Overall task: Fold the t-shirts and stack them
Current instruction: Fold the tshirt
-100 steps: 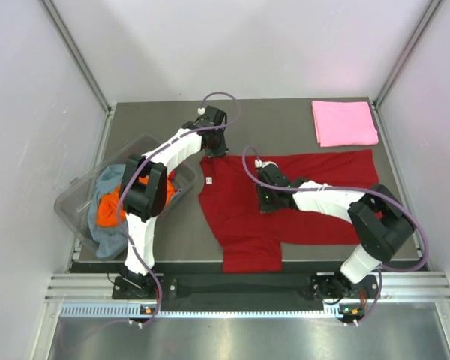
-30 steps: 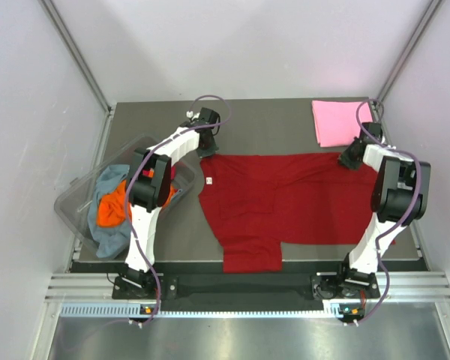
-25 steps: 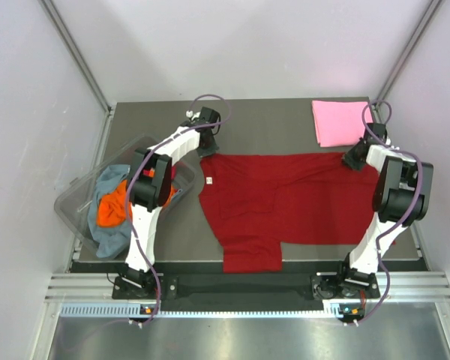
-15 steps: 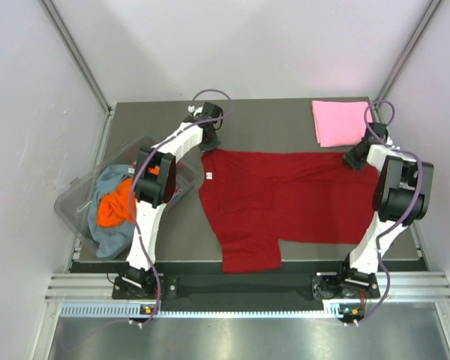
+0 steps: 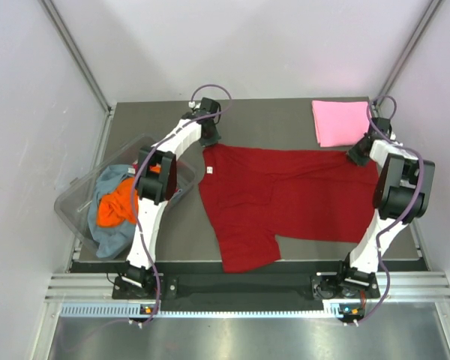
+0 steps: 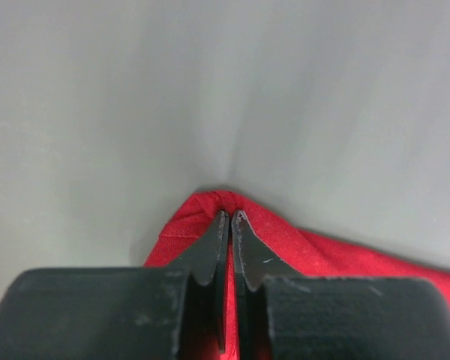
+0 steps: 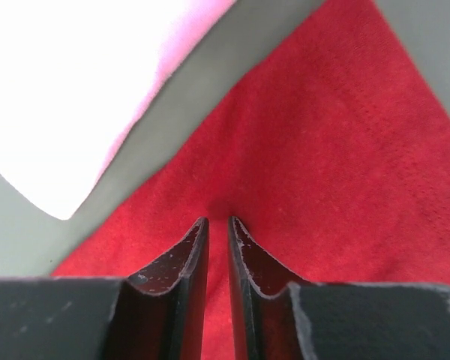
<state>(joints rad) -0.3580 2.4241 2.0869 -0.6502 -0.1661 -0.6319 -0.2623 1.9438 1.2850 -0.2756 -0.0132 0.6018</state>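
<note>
The dark red t-shirt (image 5: 285, 195) lies spread across the table, white neck label (image 5: 210, 171) at its left. My left gripper (image 5: 208, 141) is shut on the shirt's far left corner, pinching red cloth (image 6: 285, 240) between its fingertips (image 6: 220, 225). My right gripper (image 5: 358, 155) is shut on the shirt's far right corner; red cloth (image 7: 322, 150) fills that wrist view. A folded light pink t-shirt (image 5: 343, 122) lies at the far right corner, also showing in the right wrist view (image 7: 82, 90). Orange (image 5: 112, 210) and grey-blue (image 5: 109, 236) shirts lie in the tub.
A clear plastic tub (image 5: 75, 199) stands at the table's left edge, against the left arm. White walls and metal posts enclose the dark table (image 5: 270, 120). One sleeve (image 5: 247, 251) lies near the front edge.
Both grippers moved toward the far edge, pulling the red shirt's far edge back and taut. The right arm earlier swung from the shirt's middle out to its far right corner.
</note>
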